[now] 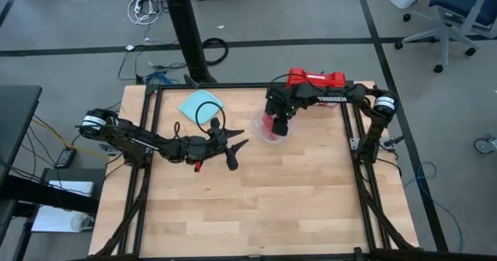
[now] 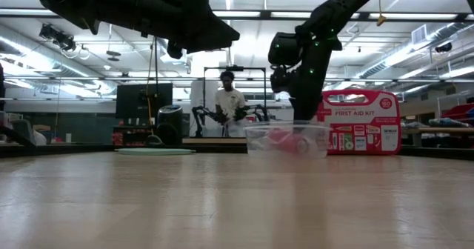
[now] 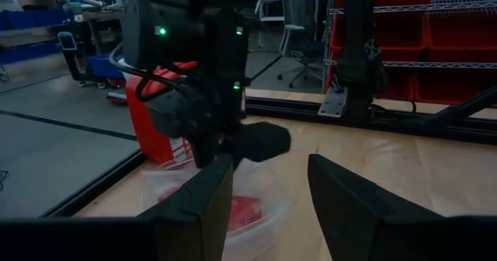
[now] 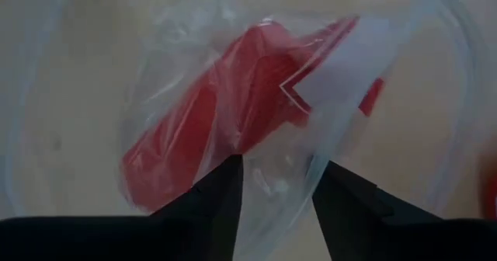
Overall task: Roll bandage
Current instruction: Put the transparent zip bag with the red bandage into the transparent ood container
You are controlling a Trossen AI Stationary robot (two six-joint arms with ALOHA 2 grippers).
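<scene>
Right gripper (image 4: 276, 187) part-open over bagged bandage (image 4: 210, 129), holding nothing

Both arms are built of dark, near-black segments joined by rounded joint housings. The left arm (image 1: 147, 140) carries a white-banded cylinder near its base and thin black cables looping along its links. The right arm (image 1: 342, 98) bears white "TROSSEN" lettering on its upper link and a similar white-banded joint at its base. Each gripper ends in two flat, dark, tapered fingers (image 4: 210, 207). The right wrist housing (image 3: 186, 36) shows small green indicator lights.
</scene>
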